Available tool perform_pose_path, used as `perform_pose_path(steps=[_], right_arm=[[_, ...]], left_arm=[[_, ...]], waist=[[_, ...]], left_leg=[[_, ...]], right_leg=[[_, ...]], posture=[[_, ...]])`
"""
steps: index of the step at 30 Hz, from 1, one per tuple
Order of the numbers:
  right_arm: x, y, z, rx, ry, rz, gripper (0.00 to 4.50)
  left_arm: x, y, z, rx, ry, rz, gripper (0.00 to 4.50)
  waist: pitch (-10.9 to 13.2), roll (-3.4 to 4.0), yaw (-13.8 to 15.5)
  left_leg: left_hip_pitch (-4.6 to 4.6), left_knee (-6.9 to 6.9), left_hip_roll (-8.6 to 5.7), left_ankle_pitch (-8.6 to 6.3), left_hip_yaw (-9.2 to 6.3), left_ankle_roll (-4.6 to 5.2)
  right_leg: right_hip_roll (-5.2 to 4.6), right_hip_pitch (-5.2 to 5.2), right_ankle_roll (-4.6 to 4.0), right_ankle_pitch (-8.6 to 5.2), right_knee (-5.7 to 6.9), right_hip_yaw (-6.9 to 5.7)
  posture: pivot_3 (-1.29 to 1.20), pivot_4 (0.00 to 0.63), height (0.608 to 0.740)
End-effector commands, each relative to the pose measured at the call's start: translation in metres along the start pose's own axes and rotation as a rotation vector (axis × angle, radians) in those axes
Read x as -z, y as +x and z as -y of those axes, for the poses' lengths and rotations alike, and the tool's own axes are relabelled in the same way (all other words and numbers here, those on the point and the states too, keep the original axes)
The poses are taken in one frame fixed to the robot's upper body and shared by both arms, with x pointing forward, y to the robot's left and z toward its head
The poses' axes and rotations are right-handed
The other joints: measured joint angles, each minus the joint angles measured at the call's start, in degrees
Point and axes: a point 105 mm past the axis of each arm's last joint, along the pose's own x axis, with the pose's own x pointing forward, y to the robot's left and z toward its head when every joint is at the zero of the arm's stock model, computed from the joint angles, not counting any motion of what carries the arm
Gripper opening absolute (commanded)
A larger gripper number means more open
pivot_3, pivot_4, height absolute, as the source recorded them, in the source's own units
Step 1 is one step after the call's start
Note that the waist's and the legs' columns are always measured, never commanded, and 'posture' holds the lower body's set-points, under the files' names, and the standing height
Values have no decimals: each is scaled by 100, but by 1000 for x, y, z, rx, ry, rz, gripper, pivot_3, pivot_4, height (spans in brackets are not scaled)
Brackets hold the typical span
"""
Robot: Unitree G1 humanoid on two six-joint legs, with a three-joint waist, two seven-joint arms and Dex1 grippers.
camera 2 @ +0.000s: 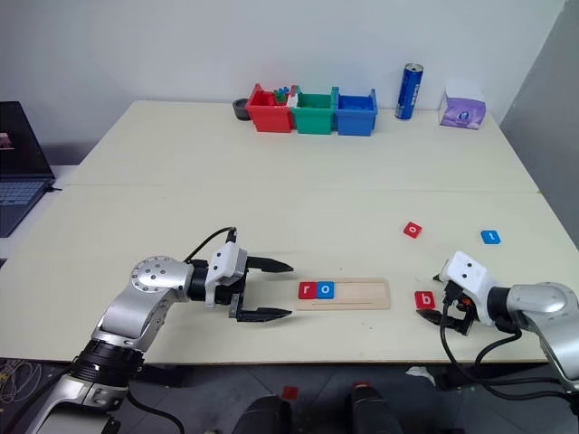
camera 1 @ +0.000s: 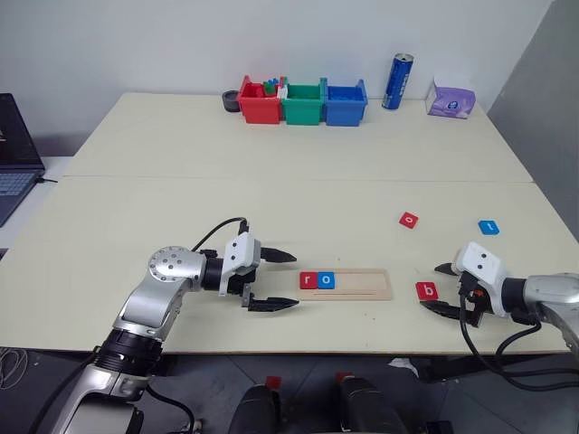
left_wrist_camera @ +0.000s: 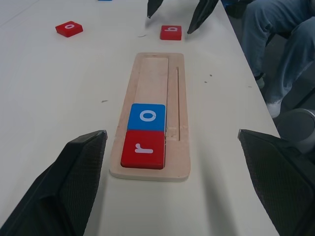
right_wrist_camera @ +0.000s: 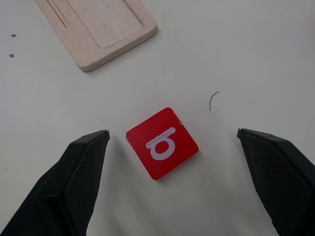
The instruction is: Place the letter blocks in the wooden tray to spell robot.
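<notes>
The wooden tray (camera 1: pixel 348 283) lies near the table's front edge, holding a red "r" block (camera 1: pixel 308 280) and a blue "o" block (camera 1: pixel 327 281) at its left end. My left gripper (camera 1: pixel 280 281) hovers open just left of the tray, its fingers pointing at it with nothing between them. A red "b" block (camera 1: pixel 427 290) lies flat on the table right of the tray, and my right gripper (camera 1: pixel 436 287) stands open around it without touching. In the right wrist view the "b" block (right_wrist_camera: pixel 162 142) sits between the spread fingers. A red "o" block (camera 1: pixel 409 220) and a blue "t" block (camera 1: pixel 488 227) lie farther back.
Red (camera 1: pixel 260 102), green (camera 1: pixel 302 104) and blue (camera 1: pixel 346 103) bins line the table's far edge, with a blue can (camera 1: pixel 397 81) and a purple tissue pack (camera 1: pixel 450 99) to their right. A laptop (camera 1: pixel 14 154) sits at the far left. A person's legs (left_wrist_camera: pixel 275 44) show beyond the table's front edge.
</notes>
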Motion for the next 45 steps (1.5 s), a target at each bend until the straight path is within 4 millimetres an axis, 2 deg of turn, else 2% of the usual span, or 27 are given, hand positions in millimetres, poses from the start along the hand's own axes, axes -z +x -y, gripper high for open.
perform_pose_path(steps=[1, 8, 11, 16, 17, 19, 22, 25, 28, 36, 45], right_arm=[[-3, -2, 3, -41, -73, -21, 4434], [-4, 6, 5, -93, -104, -39, 4434], [-3, 7, 5, -101, -110, -43, 3504], [-3, 7, 5, -111, -111, -39, 1645], [-5, 6, 5, -113, -113, -30, 1448], [-15, 4, 2, -127, -120, 6, 1458], [-41, 4, -12, -179, -169, 70, 1458], [-65, 11, -27, -230, -214, 123, 1458], [-79, 22, -33, -253, -237, 153, 1458], [-103, 63, -32, -258, -305, 130, 1458], [-107, 76, -36, -297, -329, 117, 1458]], left_arm=[[-7, 0, 0, -3, 34, 9, 4500], [-7, -1, 0, -10, 32, 4, 4500], [-6, -2, 0, -14, 31, 1, 4500], [-2, -6, 0, -26, 29, -11, 4500], [-2, -7, 0, -29, 27, -14, 4500], [1, -11, -2, -44, 24, -27, 4500], [4, -20, -6, -78, 13, -47, 4500], [7, -27, -7, -96, 10, -71, 4500], [8, -28, -6, -94, 13, -80, 4500], [17, -29, -3, -91, 17, -87, 4500], [22, -29, 0, -96, 27, -90, 4500]], waist=[[0, 0, 1], [0, 0, 1], [0, 0, 4], [0, 1, 4], [0, 1, 5], [0, 1, 4], [2, 4, -8], [2, 4, -12], [2, 4, 0], [3, 4, 2], [3, 4, 13]], left_leg=[[0, 0, 0, 0, 0, 0], [0, 1, 1, 0, -1, 0], [0, 0, 2, 0, -1, 0], [2, 2, 3, 0, -2, 0], [2, 2, 3, 0, -2, 0], [2, 2, 3, 0, -1, 0], [3, 1, 6, 0, -5, 0], [6, 0, 7, 0, -12, 0], [6, 1, 7, 0, -12, 0], [2, 1, 4, 0, -9, 0], [-6, 1, 4, 0, -12, 0]], right_leg=[[0, 0, 0, 0, 0, 0], [-2, 0, -1, 0, 1, -1], [-3, 0, -1, 0, 1, -1], [-5, 0, -1, 1, 2, 1], [-5, 0, -1, 1, 2, 1], [-5, 0, -1, 1, 3, 1], [-5, 0, -2, 1, 3, 2], [-2, -1, -1, 1, 5, 2], [-2, 0, 0, 1, 5, -2], [-9, -2, -25, 15, 3, -2], [-12, -5, -31, 18, 3, -16]], posture=[[0, 150, 740], [0, 150, 740], [0, 150, 740], [0, 150, 740], [0, 150, 740], [0, 150, 740], [0, 150, 740], [0, 150, 740], [0, 150, 740], [0, 150, 740], [0, 150, 740]])
